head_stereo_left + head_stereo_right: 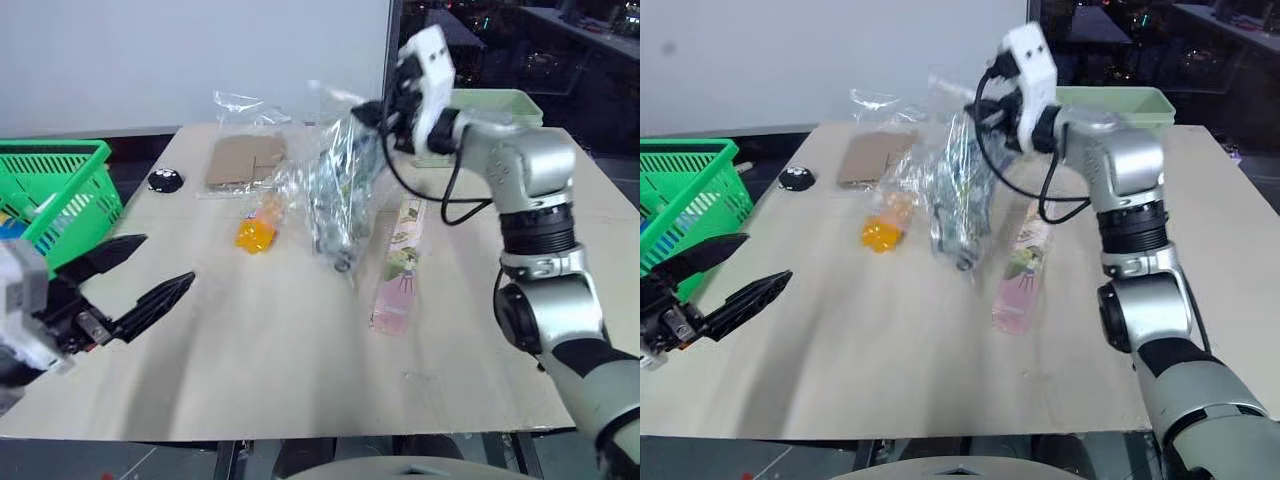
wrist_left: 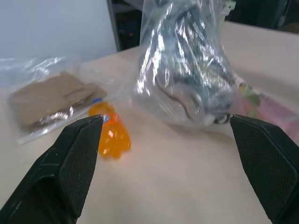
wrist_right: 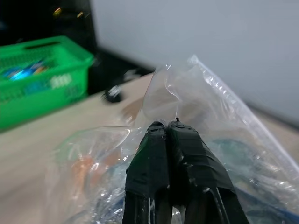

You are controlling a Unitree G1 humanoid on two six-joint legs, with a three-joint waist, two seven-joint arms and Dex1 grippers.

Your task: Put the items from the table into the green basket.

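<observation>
Barely started: right hand [image 3: 172, 125], pinched shut on the top of the clear bag [image 1: 340, 190], holds it up mid-worktop [image 1: 300, 370], bottom near or touching the surface. Bottle [image 1: 257, 232], pink carton [image 1: 399, 268] and cardboard bag [image 1: 244, 160] lie on the worktop. Left hand [image 1: 150, 270] wide open, empty, near the basket [image 1: 60, 190] past the left edge. Open worktop lies between bottle and basket.

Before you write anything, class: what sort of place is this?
Probably an indoor lab or test room set up for packing practice: a plain table, a green basket at its edge, and a blank white wall behind.
</observation>
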